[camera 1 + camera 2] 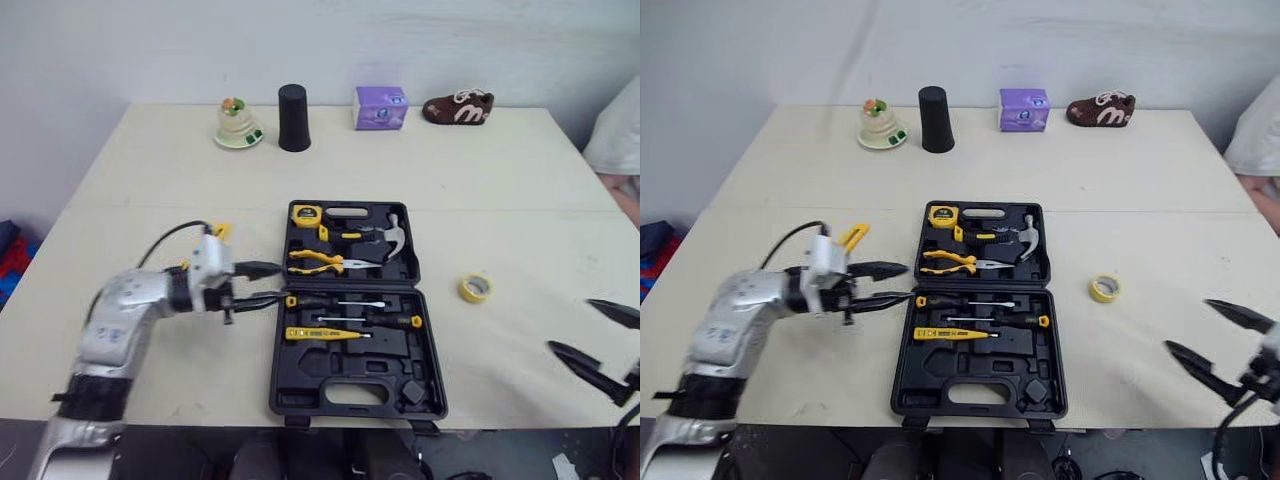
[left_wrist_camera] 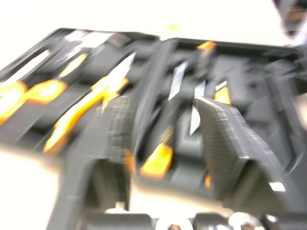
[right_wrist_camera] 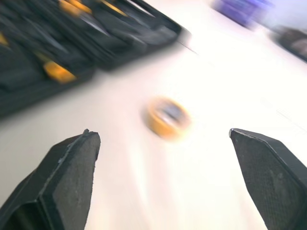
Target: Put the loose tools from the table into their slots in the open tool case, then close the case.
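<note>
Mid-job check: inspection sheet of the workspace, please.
Surface: beige table, seam across it.
Job's things: tool case open, lying flat; tape measure, pliers, hammer and screwdrivers slotted; yellow tape roll loose, right of the case.
Clutter: ornament, black cup, purple box, brown shoe along the far edge.
Grippers: left gripper open at the case's left edge; right gripper open, apart from the tape roll.
Cables: black cable arching over the left wrist.
Surroundings: pale wall; a person's sleeve at right.
</note>
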Controlling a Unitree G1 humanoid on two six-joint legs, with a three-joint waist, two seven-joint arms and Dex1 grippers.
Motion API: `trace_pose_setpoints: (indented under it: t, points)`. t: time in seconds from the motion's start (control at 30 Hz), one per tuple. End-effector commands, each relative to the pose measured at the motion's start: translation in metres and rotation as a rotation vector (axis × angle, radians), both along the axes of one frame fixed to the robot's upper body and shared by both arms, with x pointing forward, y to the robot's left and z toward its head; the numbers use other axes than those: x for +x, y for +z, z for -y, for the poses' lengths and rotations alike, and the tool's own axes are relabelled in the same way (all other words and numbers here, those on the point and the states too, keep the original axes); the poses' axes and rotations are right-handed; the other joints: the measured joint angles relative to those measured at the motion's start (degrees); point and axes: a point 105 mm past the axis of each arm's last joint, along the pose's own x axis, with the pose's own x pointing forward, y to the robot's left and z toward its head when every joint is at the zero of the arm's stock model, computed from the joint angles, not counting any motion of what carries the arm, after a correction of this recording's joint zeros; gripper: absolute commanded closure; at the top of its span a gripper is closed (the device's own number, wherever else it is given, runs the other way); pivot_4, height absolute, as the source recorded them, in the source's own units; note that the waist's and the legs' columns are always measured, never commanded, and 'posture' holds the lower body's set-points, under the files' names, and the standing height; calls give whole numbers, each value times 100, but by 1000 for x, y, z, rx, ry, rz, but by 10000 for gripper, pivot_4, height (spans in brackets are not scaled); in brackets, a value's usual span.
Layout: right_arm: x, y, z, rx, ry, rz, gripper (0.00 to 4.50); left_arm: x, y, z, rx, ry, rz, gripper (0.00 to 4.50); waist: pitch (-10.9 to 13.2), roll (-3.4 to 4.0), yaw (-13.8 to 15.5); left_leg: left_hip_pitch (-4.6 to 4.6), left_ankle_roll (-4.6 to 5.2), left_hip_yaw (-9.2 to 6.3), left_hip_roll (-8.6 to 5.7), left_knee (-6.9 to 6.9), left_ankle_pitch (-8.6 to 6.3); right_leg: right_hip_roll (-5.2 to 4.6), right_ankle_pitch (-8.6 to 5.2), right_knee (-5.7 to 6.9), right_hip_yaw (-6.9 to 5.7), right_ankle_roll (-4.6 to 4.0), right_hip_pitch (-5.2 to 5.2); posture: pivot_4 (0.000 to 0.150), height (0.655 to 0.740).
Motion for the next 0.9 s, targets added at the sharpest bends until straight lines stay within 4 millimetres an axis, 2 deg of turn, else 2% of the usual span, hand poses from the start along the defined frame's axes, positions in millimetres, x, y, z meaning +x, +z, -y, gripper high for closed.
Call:
trace_pose_setpoints:
  t: [0.03, 0.1, 0.23, 0.37, 0.5, 0.6, 0.77, 0.9]
  points:
    - [-14, 6, 49, -27, -224, 78, 0, 9, 3, -85, 55, 376, 59, 8226, 9, -6, -17, 5, -2, -1, 2, -1, -1, 1, -2, -2, 0, -3, 0, 1500, 7400]
    - [-25, -5, 65, -15, -307, 52, 0, 3, 4, -122, 87, 507, 91, 710, 21, -9, 1, 8, -5, -5, 9, -3, -2, 4, -7, -3, -4, -14, -3, 1500, 7400]
    - [-52, -20, 96, -29, -473, 12, 0, -23, 3, -194, 115, 798, 118, 710, 26, 4, 31, 8, -29, -5, 15, -15, -23, -4, -14, -7, -5, -27, -6, 1500, 7400]
    - [-65, -25, 115, -44, -582, 14, 0, -55, -7, -251, 107, 1062, 83, 710, 29, 27, 28, 7, -47, -1, 15, -25, -54, -14, -16, -27, -4, -29, -6, 1500, 7400]
    - [-64, -28, 119, -48, -608, 21, 0, -79, -13, -285, 83, 1239, 64, 710, 30, 28, 22, 8, -49, -1, 17, -31, -58, -14, -17, -32, -4, -31, -8, 1500, 7400]
    - [-57, -31, 117, -49, -596, 27, 0, -82, -12, -286, 16, 1245, 54, 710, 30, 28, 18, 13, -50, -1, 18, -32, -58, -15, -16, -32, -3, -31, -6, 1500, 7400]
    - [-37, -31, 109, -23, -556, 63, 0, -68, -4, -263, -16, 1131, 51, 710, 29, 30, 15, 17, -55, -1, 17, -44, -56, -17, -16, -32, -3, -31, -4, 1500, 7400]
    - [-5, -19, 77, 55, -402, 143, 0, -42, 12, -227, -37, 984, 62, 710, 26, 41, 28, 21, -60, 3, 12, -69, -47, -19, -17, -33, -3, -34, -6, 1500, 7400]
